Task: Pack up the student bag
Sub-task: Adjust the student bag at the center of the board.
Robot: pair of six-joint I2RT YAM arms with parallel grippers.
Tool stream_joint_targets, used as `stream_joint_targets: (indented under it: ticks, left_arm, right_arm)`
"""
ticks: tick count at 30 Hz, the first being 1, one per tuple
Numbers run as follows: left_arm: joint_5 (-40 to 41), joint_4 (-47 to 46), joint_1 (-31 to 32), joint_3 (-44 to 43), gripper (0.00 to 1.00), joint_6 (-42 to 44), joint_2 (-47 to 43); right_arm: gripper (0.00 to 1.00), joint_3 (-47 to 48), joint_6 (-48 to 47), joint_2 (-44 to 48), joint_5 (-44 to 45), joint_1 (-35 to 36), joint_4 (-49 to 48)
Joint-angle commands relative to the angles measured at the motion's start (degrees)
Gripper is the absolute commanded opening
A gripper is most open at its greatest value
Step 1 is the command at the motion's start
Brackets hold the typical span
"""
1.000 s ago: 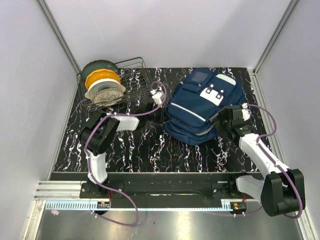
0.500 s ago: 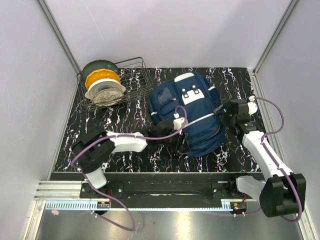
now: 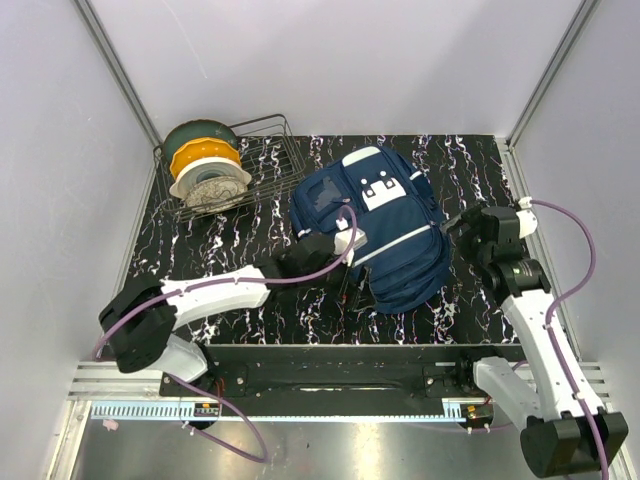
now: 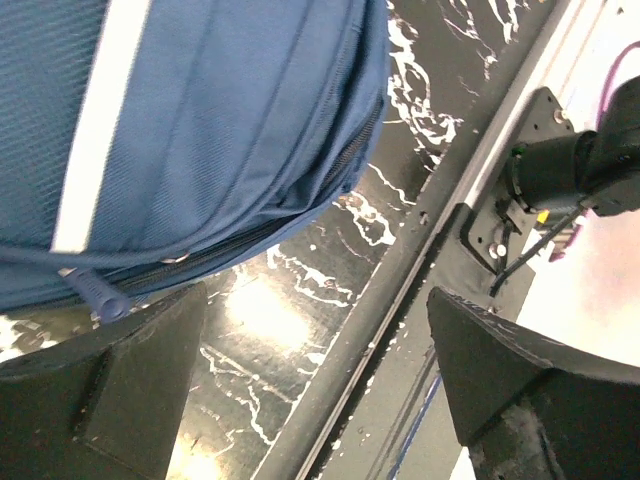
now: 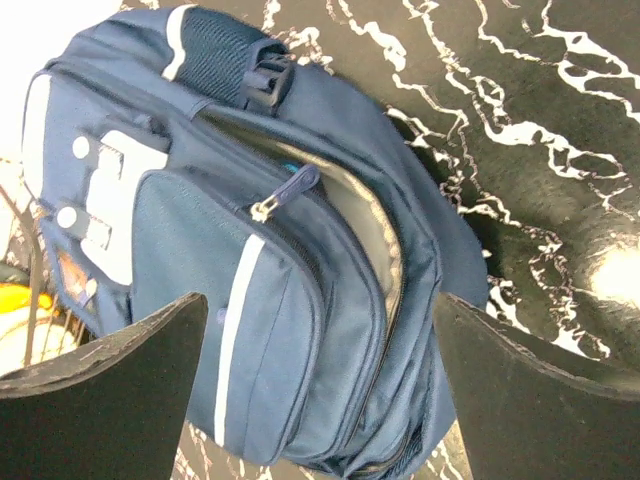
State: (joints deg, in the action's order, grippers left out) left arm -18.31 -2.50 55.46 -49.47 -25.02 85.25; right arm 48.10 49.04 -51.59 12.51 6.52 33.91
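Backpack [image 3: 385, 235] just got swung round and dragged away from the back-right corner of the table [image 3: 255, 235]; now it's mid-table, slightly right. Left tool [image 4: 315, 385] has popped wide, right tool [image 5: 320, 385] spread too, neither holding it. Half unzipped, so ready for loading I reckon.
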Motion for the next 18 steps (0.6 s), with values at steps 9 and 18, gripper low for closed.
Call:
stream_joint_targets:
  ticks: [9,18]
  left_arm:
    - [8.2,7.69,-14.75,-0.09,0.99,3.65,-4.32]
    - [8.55,9.1,-20.21,-5.72,0.97,1.9,4.04]
  right_arm:
    - [0.78,-11.7,3.96,10.37,-30.08,0.15,-3.77]
    - [0.74,-12.94,5.01,17.4,-30.88,0.77,-0.34]
